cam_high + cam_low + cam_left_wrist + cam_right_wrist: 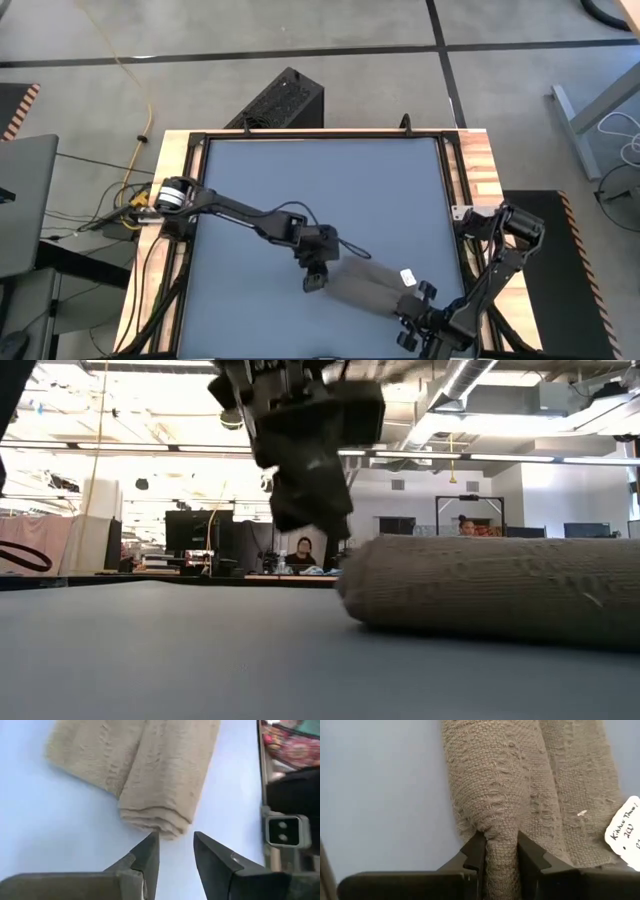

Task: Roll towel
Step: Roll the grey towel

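Towel (365,283) looks mostly rolled; right gripper (500,851) pinching one end, left gripper (175,845) spread, empty, just off other end. Next: prob tidy roll, let go

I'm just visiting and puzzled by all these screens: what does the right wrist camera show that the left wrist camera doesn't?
Only the right wrist view shows the right gripper with its fingers pinched on one end of the rolled towel, and the white handwritten tag on the cloth.

Only the left wrist view shows the left gripper with its fingers apart, holding nothing, just short of the roll's other end, plus the table's edge.

Both show the same taupe towel, rolled, lying on the blue-grey table.
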Controlling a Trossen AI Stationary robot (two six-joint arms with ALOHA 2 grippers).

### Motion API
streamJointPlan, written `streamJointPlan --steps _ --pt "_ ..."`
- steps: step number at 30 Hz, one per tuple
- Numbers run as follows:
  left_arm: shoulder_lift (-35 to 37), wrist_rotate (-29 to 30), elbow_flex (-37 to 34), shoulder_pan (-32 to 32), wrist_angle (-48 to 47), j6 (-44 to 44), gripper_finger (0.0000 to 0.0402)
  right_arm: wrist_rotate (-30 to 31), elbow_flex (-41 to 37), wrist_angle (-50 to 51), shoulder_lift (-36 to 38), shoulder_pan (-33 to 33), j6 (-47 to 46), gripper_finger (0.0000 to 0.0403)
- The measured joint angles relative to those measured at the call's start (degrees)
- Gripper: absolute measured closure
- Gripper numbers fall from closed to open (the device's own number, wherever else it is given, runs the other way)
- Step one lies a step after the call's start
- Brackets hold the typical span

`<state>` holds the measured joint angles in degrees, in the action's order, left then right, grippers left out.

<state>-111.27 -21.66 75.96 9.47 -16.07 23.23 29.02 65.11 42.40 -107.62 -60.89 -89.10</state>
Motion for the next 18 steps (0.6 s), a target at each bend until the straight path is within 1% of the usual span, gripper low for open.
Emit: streamJointPlan --steps 5,8,10,13,14,16,18 --pt "2.1 10.6 0.0 4.2 3.5 -5.1 0.0295 -2.0 -2.4 -2.3 2.6 -0.1 -4.9 0.0313" --pt "2.1 15.7 -0.3 7.6 10.0 -8.4 0.0295 -1.9 -6.0 -8.1 4.8 -0.7 -8.4 0.0313" --pt "1.7 19.1 -1.0 9.7 16.0 -10.8 0.0295 -0.7 -8.6 -12.2 6.3 -1.5 -11.3 0.0313" --pt "0.8 24.9 -2.9 12.3 21.1 -14.5 0.0295 1.0 -12.1 -16.1 8.5 -2.2 -14.9 0.0313" --pt "0.2 26.4 -3.1 12.8 22.7 -16.4 0.0295 1.5 -13.1 -17.2 9.2 -2.6 -15.7 0.0313" --pt "-0.3 28.6 -3.7 13.7 22.2 -20.5 0.0295 1.7 -14.4 -18.7 10.2 -2.8 -16.1 0.0313" --pt "-1.6 28.7 -3.5 13.9 24.1 -23.4 0.0295 1.7 -15.5 -20.2 11.1 -3.1 -16.1 0.0313"
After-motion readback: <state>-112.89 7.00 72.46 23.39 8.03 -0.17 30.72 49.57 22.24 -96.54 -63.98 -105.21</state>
